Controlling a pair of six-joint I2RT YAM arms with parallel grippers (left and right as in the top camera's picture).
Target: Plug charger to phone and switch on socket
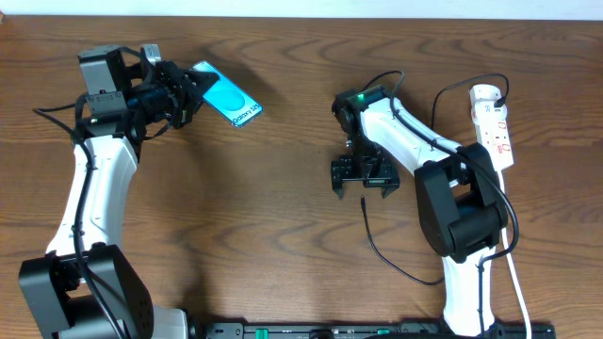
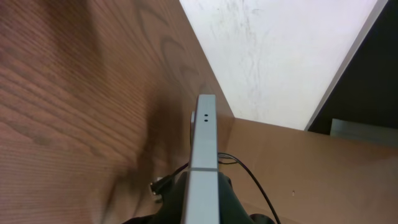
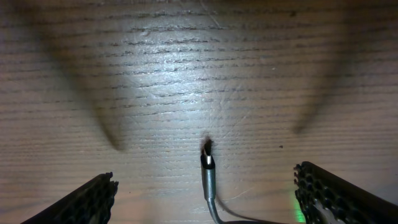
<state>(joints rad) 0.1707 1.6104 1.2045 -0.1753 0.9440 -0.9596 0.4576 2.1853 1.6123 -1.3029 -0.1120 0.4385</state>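
Overhead shows a brown wood-grain table (image 1: 283, 264) bearing the white socket (image 1: 494, 127).

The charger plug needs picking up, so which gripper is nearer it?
Right. The right gripper hangs open over the charger plug; the left gripper is far off, shut on the phone.

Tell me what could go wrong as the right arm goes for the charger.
The charger plug lies thin and flat under the open right gripper; closing could pinch it crooked or nudge it away. The left gripper holds the phone by one end, so plugging could twist it.
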